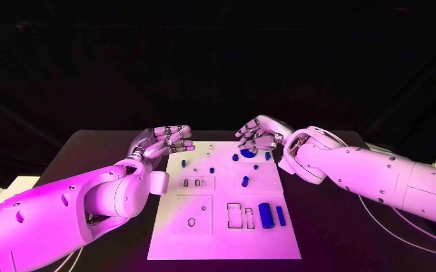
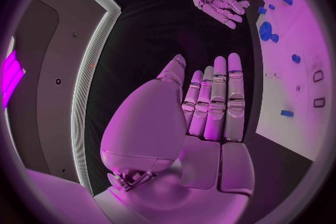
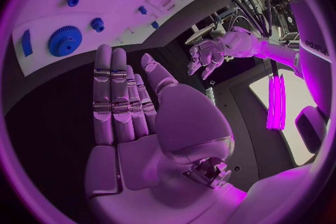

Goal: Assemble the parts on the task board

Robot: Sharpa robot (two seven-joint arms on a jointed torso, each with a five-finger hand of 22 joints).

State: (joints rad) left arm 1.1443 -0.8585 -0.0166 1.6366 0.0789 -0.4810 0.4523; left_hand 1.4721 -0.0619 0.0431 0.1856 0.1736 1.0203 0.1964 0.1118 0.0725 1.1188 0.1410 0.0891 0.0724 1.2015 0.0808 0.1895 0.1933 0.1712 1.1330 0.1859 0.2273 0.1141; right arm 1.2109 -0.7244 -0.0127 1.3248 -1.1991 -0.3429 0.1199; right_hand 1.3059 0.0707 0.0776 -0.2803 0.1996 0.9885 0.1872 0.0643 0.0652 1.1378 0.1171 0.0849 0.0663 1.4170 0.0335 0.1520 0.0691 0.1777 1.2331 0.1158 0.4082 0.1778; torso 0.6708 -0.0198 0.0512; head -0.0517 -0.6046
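Both hands hover empty at the white task board's (image 1: 182, 234) far end, left hand (image 1: 166, 141) and right hand (image 1: 258, 136) open-fingered. Small blue gear (image 3: 64, 41) lying there looks rigid, light; pinch its rim.

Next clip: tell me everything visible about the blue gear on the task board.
The blue gear is a flat round disc with fine teeth around its rim and a raised hub in the middle, plastic by its look. It lies flat on the white task board, near the board's far edge and close below the right hand, with smaller blue pieces around it. In the head view it shows as a dark blue round spot. Neither hand touches it; the right hand's fingers are straight and hold nothing.
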